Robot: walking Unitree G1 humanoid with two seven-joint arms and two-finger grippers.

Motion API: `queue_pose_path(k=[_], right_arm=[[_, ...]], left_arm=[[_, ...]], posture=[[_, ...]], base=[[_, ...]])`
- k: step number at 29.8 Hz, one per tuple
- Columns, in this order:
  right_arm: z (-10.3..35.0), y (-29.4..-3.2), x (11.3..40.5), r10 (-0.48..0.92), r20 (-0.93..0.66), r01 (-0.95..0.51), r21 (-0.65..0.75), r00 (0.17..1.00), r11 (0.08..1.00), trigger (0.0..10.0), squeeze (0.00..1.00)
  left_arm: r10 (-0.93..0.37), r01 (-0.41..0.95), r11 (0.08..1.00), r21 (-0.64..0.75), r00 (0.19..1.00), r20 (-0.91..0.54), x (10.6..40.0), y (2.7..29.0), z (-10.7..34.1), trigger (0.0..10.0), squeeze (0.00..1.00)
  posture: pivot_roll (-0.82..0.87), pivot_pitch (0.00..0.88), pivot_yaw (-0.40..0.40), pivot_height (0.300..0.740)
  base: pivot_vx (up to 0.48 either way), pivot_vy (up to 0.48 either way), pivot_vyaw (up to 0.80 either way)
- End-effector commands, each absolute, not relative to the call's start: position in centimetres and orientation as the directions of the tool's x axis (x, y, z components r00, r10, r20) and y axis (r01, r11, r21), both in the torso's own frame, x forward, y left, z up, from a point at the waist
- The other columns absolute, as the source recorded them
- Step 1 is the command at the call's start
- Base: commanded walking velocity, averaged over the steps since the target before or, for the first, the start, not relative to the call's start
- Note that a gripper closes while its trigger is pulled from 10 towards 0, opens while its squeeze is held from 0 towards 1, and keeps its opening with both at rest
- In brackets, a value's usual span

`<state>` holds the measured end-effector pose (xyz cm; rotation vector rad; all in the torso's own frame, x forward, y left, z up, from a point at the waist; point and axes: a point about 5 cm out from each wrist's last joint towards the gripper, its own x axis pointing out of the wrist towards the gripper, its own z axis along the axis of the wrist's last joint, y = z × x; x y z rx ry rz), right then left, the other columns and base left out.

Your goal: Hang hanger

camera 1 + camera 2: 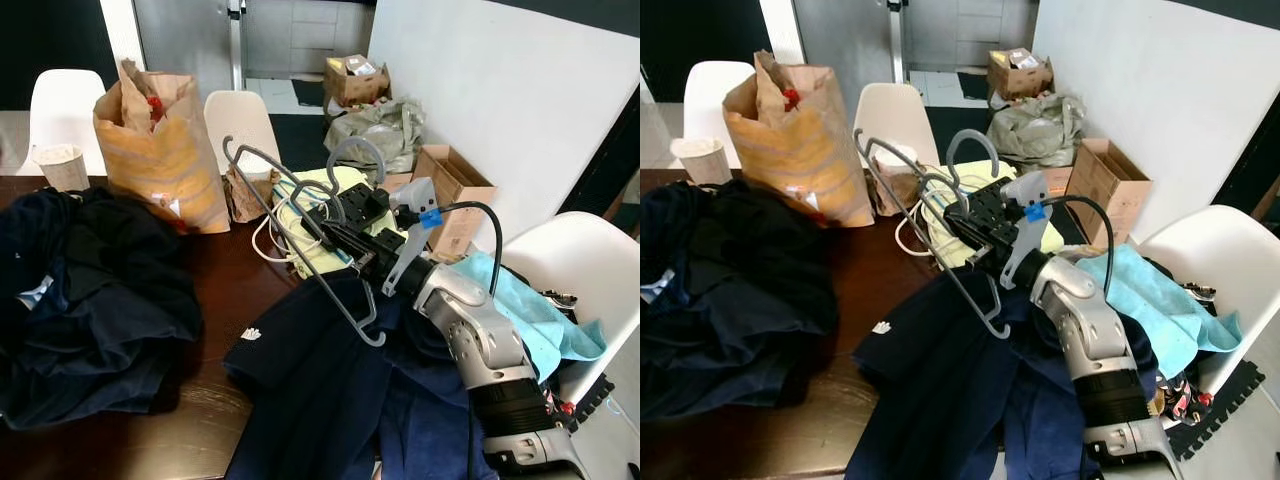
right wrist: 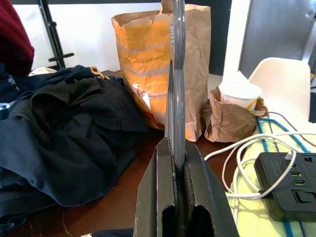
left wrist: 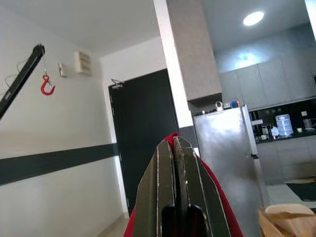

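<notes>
**A:** Where is the hanger [image 1: 300, 225] right now?

**B:** It's in the right claw [image 1: 330, 228], lifted above the dark table [image 1: 215, 290]. The two black fingers are pressed together on the grey wire, as the right wrist view shows, with the wire running straight up out of the grip. From the head camera the hanger slants from about 10 o'clock, where a shoulder end points toward the paper bag [image 1: 160, 145], down to 5 o'clock over the navy shirt [image 1: 320, 390].

**A:** And the left claw [image 3: 177, 197]?

**B:** Its fingers are closed flat against each other with red cloth between them, raised and pointing at a wall and a dark door. The red cloth also shows behind it.

**A:** So what makes the carry go well?

**B:** I'd judge the hold needs to stay firm, since a thin wire can swivel in a narrow pinch. The lower end hangs close to the navy shirt, and the white cable [image 1: 275, 240] and power strip [image 1: 355, 205] lie just beside the claw. Lifting straight up before turning away should keep the wire from snagging cloth or cord.

**A:** Where does it hang?

**B:** I can't see a rail, so I can't tell.
</notes>
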<state>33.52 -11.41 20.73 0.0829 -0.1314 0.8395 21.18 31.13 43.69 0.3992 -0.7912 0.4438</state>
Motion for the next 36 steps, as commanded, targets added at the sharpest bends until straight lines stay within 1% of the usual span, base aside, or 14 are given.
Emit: queue_pose_path(k=[1,3,5,6,8,9,11,14,16,18,19,24,34,36], right_arm=[[20.9,-12.0,33.4,0.723,0.162,-0.734,0.010,0.672,0.679,10.0,0.00],[20.9,-12.1,33.4,0.723,0.160,-0.734,0.009,0.672,0.680,10.0,0.00],[20.9,-12.2,33.4,0.723,0.156,-0.732,0.007,0.673,0.681,10.0,0.00],[20.9,-12.3,33.4,0.721,0.153,-0.731,0.005,0.675,0.683,10.0,0.00],[20.9,-12.3,33.4,0.721,0.153,-0.731,0.005,0.675,0.683,10.0,0.00],[20.9,-12.4,33.3,0.720,0.151,-0.729,0.006,0.677,0.684,10.0,0.00],[20.8,-12.5,33.3,0.720,0.147,-0.728,0.005,0.678,0.685,10.0,0.00],[20.6,-12.6,33.3,0.720,0.140,-0.728,0.006,0.680,0.686,10.0,0.00],[20.5,-12.6,33.2,0.720,0.138,-0.728,0.007,0.680,0.686,10.0,0.00],[20.4,-12.6,33.2,0.721,0.134,-0.729,0.007,0.680,0.685,10.0,0.00],[20.4,-12.6,33.2,0.721,0.134,-0.729,0.007,0.680,0.685,10.0,0.00],[20.3,-12.6,33.2,0.725,0.125,-0.731,0.004,0.678,0.683,10.0,0.00],[20.3,-12.5,33.3,0.730,0.118,-0.736,0.002,0.673,0.677,10.0,0.00],[20.3,-12.5,33.3,0.734,0.110,-0.738,-0.004,0.670,0.674,10.0,0.00]], left_arm=[[0.215,-0.487,0.852,0.192,0.661,0.719,21.9,30.5,42.7,0.0,0.00],[0.173,-0.423,0.880,0.215,0.708,0.685,22.7,29.7,41.5,0.0,0.00],[0.009,-0.216,0.934,0.284,0.811,0.585,23.9,27.5,38.8,0.0,0.00],[-0.112,-0.069,0.949,0.308,0.839,0.533,24.0,26.1,37.4,1.3,0.00],[-0.112,-0.069,0.949,0.308,0.839,0.533,24.0,26.1,37.4,1.3,0.00],[-0.222,0.064,0.944,0.324,0.849,0.480,23.6,25.4,36.1,2.1,0.00],[-0.259,0.112,0.939,0.324,0.852,0.456,23.0,25.9,35.6,2.1,0.00],[-0.166,0.048,0.971,0.236,0.841,0.515,21.3,29.2,36.6,0.0,0.00],[-0.058,-0.047,0.985,0.168,0.820,0.570,20.2,31.5,37.5,0.0,0.00],[0.184,-0.263,0.964,0.030,0.747,0.639,17.9,35.6,38.4,0.0,0.00],[0.184,-0.263,0.964,0.030,0.747,0.639,17.9,35.6,38.4,0.0,0.00],[0.542,-0.574,0.805,-0.150,0.610,0.578,13.9,41.1,36.1,0.0,0.00],[0.679,-0.657,0.727,-0.201,0.643,0.355,13.6,43.0,29.8,0.0,0.00],[0.670,-0.641,0.740,-0.202,0.728,0.143,15.0,42.3,24.2,3.3,0.00]], posture=[[0.04,0.000,-0.043,0.740],[0.03,0.000,-0.042,0.740],[0.03,0.000,-0.039,0.740],[0.03,0.000,-0.039,0.740],[0.03,0.000,-0.039,0.740],[0.02,0.000,-0.042,0.740],[0.03,0.000,-0.039,0.740],[0.03,0.000,-0.039,0.740],[0.03,0.000,-0.039,0.740],[0.03,0.000,-0.044,0.740],[0.03,0.000,-0.044,0.740],[0.04,0.000,-0.050,0.740],[0.05,0.000,-0.060,0.740],[0.04,0.000,-0.061,0.740]], base=[[0.000,0.000,0.00],[0.000,0.000,0.00],[0.000,0.000,0.00],[0.000,0.000,0.00],[0.000,0.000,0.00],[0.000,0.000,0.00],[0.000,0.000,0.00],[0.000,0.000,0.00],[0.000,0.000,0.00],[0.000,0.000,0.00],[0.000,0.000,0.00],[0.000,0.000,0.00],[0.000,0.000,0.00],[0.000,0.000,0.00]])
